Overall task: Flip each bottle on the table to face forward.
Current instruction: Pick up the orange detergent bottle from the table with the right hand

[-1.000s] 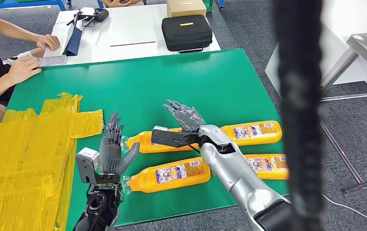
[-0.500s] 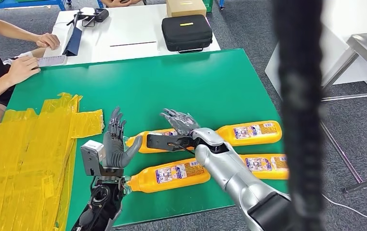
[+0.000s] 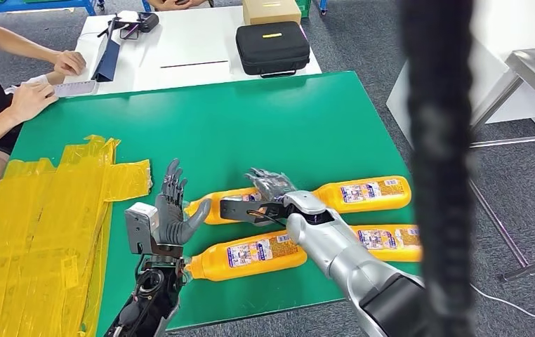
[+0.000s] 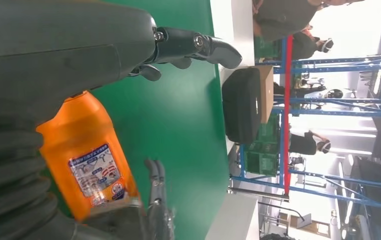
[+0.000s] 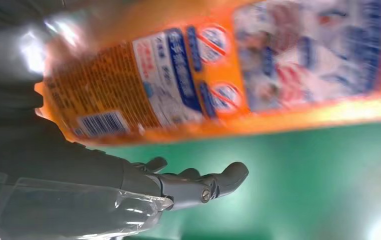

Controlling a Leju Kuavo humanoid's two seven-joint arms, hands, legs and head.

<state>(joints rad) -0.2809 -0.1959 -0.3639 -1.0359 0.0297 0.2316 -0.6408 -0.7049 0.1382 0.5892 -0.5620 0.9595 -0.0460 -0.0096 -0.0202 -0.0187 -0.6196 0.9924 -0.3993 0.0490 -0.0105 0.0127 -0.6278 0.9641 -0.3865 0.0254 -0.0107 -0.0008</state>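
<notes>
Green table carries orange bottles and yellow tape.

1. Far bottle: right end hidden behind right hand and forearm.
2. Right-side bottle: partly behind dark vertical bar.
3. Right wrist view: bottle label blurred, unreadable.

Four orange bottles flat on green table

You see glossy orange plastic bottles with shiny paper labels, matt green table, crinkled shiny yellow tape, smooth silver metal arm
</notes>
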